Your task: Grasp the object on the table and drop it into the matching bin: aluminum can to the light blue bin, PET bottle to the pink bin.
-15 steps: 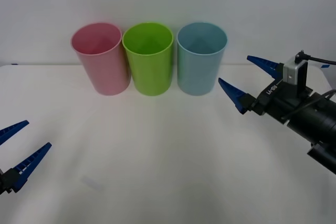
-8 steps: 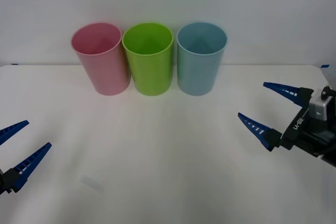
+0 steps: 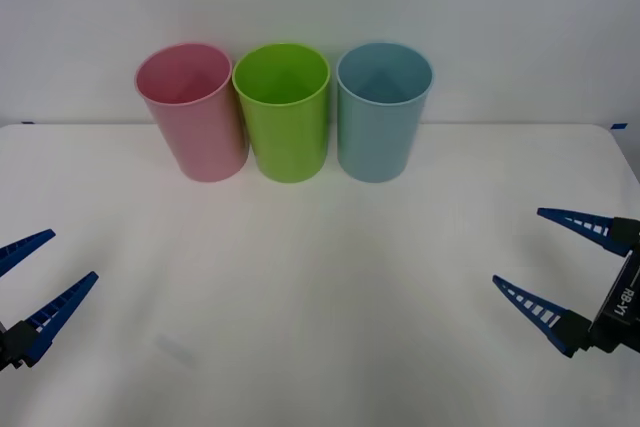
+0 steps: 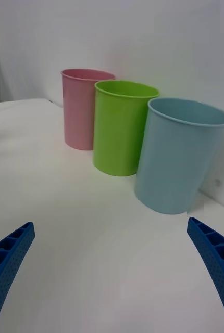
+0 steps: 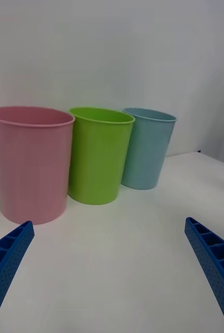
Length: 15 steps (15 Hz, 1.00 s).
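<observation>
Both tools were spread and empty; my right tool (image 3: 562, 265) had backed away from the light blue bin (image 3: 378, 125) toward the desk (image 3: 320, 287) edge, apparently finished.

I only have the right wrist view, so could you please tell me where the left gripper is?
Observer: The left gripper is open at the near left edge of the table, well short of the pink bin.
Operator: Thank you. Where over the table is my right gripper?
Observer: The right gripper is open at the near right edge, away from the light blue bin.
Operator: Which bin is closest to the left wrist camera, please?
Observer: The pink bin, then the green bin.
</observation>
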Available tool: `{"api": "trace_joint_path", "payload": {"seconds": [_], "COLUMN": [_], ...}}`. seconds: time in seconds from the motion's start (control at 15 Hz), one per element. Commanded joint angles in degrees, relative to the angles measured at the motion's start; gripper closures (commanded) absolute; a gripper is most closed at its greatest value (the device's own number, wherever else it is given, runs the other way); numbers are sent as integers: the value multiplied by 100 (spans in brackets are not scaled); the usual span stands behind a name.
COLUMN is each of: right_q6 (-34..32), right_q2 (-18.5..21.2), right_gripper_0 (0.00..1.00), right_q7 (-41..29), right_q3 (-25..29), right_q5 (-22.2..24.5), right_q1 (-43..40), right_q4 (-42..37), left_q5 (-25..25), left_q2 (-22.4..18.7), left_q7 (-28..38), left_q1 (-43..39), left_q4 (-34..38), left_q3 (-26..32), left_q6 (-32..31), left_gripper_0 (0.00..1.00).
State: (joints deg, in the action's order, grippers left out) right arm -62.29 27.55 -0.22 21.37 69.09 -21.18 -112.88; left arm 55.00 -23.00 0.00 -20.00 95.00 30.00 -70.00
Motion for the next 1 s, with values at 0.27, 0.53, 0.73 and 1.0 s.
{"api": "trace_joint_path", "payload": {"seconds": [0.27, 0.53, 0.73, 1.0], "right_q6": [-231, -284, -284, -284], "right_q2": [-83, -92, -92, -92], "right_gripper_0": [0, 0, 0, 0], "right_q7": [127, 145, 154, 154], "right_q3": [429, 482, 420, 420], "right_q5": [-212, -238, -229, -229], "right_q1": [-615, -896, -1037, -1037], "right_q4": [3, 3, 3, 3], "left_q5": [0, 0, 0, 0], "left_q2": [0, 0, 0, 0], "left_q7": [0, 0, 0, 0], "left_q1": [0, 0, 0, 0], "left_q4": [0, 0, 0, 0], "left_q3": [0, 0, 0, 0], "left_q6": [0, 0, 0, 0], "left_gripper_0": [0, 0, 0, 0]}}
